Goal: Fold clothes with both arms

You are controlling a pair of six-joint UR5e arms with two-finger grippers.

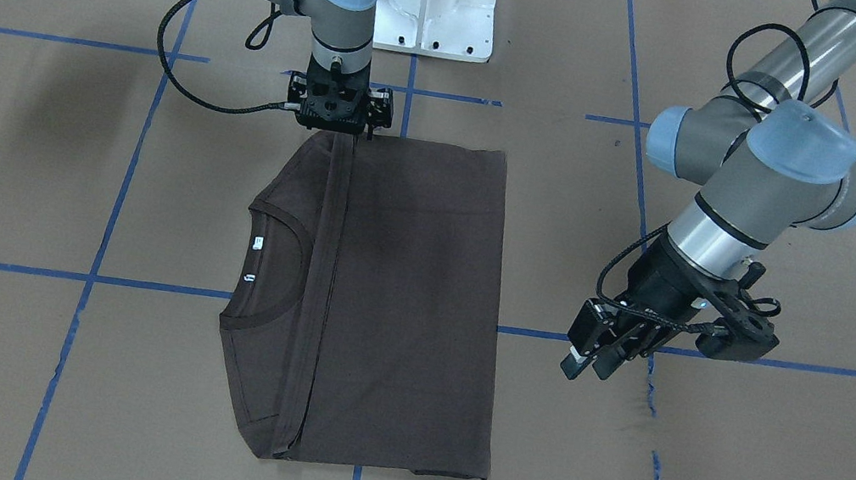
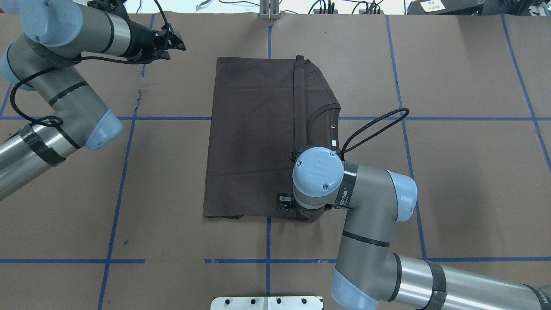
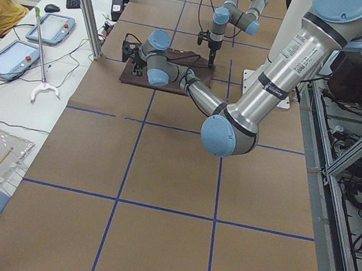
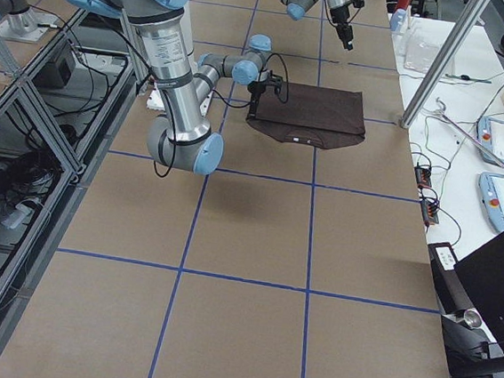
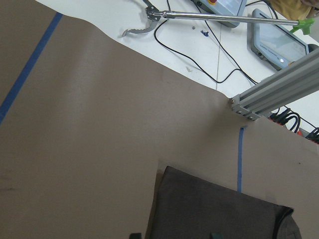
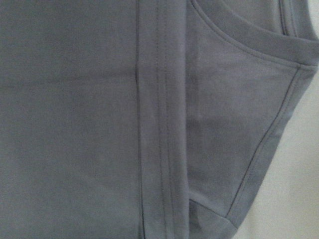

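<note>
Well, at the far left of the table [image 2: 473,172] the left gripper [image 2: 170,41] hangs in the air, well apart from the cloth. Its wrist camera shows the two fingertips spread with nothing between them, so it is released and empty.

In the middle lies the T-shirt [image 2: 258,137], flat on the brown paper and already folded into a tidy rectangle. Its hem band [image 2: 299,107] runs from near to far across the body, and the collar [image 2: 323,114] with its white labels [image 2: 333,142] peeks out on the right.

Right of the middle, the right gripper [image 1: 337,122] points straight down at the shirt's near edge, about where the hem band meets that edge. I cannot tell from these views whether it is clenched on the cloth or not.

The shirt looks light, soft and limp. It would probably sag and drape from any single grip, and the stacked layers could slide apart. The best hold is likely a pinch through all layers at two corners of one edge, one per arm, lifted evenly.
</note>
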